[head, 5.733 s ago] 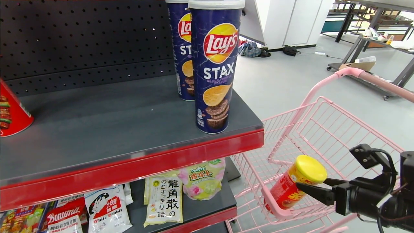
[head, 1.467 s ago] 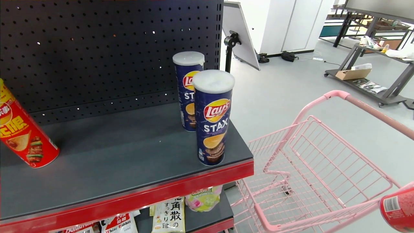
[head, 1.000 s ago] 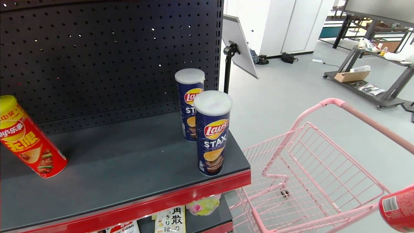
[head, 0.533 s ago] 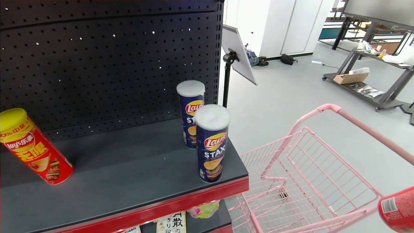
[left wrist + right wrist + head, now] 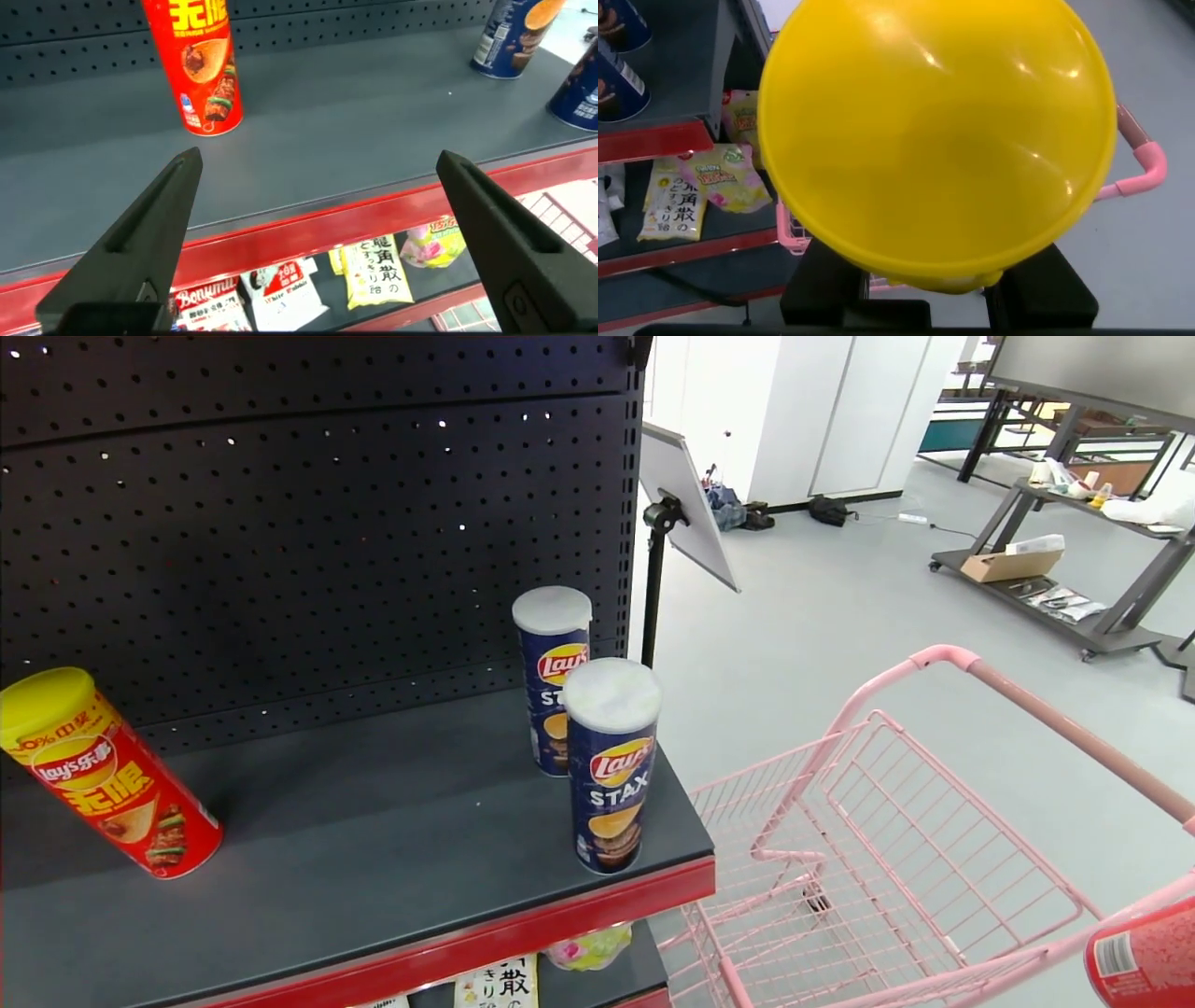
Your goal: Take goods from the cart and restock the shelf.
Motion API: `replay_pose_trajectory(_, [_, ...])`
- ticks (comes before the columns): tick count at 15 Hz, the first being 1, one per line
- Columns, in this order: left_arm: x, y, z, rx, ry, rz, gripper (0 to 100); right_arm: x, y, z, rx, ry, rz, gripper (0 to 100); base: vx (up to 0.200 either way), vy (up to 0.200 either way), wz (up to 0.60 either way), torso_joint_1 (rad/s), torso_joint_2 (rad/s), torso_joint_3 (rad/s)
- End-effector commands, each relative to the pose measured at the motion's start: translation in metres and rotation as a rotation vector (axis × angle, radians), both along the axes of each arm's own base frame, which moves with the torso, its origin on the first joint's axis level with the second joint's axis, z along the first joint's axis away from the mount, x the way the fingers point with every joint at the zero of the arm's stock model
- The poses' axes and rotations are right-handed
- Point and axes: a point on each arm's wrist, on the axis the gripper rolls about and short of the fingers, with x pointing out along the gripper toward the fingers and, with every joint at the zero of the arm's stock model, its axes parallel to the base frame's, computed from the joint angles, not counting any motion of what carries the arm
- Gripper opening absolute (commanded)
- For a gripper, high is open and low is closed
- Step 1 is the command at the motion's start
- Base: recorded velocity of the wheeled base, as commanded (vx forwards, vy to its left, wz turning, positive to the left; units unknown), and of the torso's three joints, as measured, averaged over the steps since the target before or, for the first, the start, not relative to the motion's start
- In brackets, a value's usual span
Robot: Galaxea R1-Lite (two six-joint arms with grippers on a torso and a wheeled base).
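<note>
- Shelf [image 5: 373,859]: dark grey board with a red front edge and a black pegboard [image 5: 280,523] behind it; a lower shelf [image 5: 280,257] sits beneath.
- Cart [image 5: 943,658]: pink wire, standing on the floor just past the shelf's right end.
- Blue cans: two upright at the shelf's right end, one [image 5: 609,765] at the front right corner, the other [image 5: 552,677] just behind it, nearer the pegboard.
- Red can [image 5: 107,775]: yellow lid, upright well to the left of the blue cans, about midway between the front edge and the pegboard.
- Held can [image 5: 1144,952]: red with a yellow lid [image 5: 938,140], off the shelf, by the cart's near rim.
- Right gripper [image 5: 934,303]: its black fingers [image 5: 831,289] are clamped on either side of the held can, below the lid.
- Left gripper [image 5: 318,233]: fingers spread wide with nothing between them, in front of the shelf's front edge.
- Snack bags [image 5: 378,266]: standing upright along the lower shelf's front edge.
</note>
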Motion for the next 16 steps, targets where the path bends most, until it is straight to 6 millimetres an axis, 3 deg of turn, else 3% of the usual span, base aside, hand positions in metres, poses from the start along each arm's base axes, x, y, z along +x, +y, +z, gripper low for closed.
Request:
replay_pose_trajectory(1, [0.0, 0.0, 0.0, 0.0, 0.001, 0.0, 100, -0.007, 0.001, -0.006, -0.003, -0.018, 0.0, 0, 0.0, 0.0, 0.6, 0.012, 0.01, -0.002])
replay_pose_trajectory(5, [0.0, 0.0, 0.0, 0.0, 0.001, 0.001, 100, -0.009, 0.001, -0.011, -0.003, -0.021, 0.001, 0, 0.0, 0.0, 0.6, 0.007, 0.0, 0.0])
replay_pose_trajectory(9, [0.0, 0.0, 0.0, 0.0, 0.001, 0.0, 100, -0.016, 0.002, -0.02, -0.006, -0.044, 0.001, 0, 0.0, 0.0, 0.0, 0.0, 0.0, 0.0])
replay_pose_trajectory(13, [0.0, 0.0, 0.0, 0.0, 0.001, 0.0, 100, -0.025, 0.003, -0.034, -0.006, -0.076, 0.007, 0, -0.2, 0.0, 0.0, 0.005, 0.01, 0.0])
replay_pose_trajectory(16, [0.0, 0.0, 0.0, 0.0, 0.001, 0.001, 100, -0.027, 0.003, -0.032, -0.006, -0.094, 0.003, 0, -0.133, 0.0, 0.0, -0.01, 0.0, 0.003])
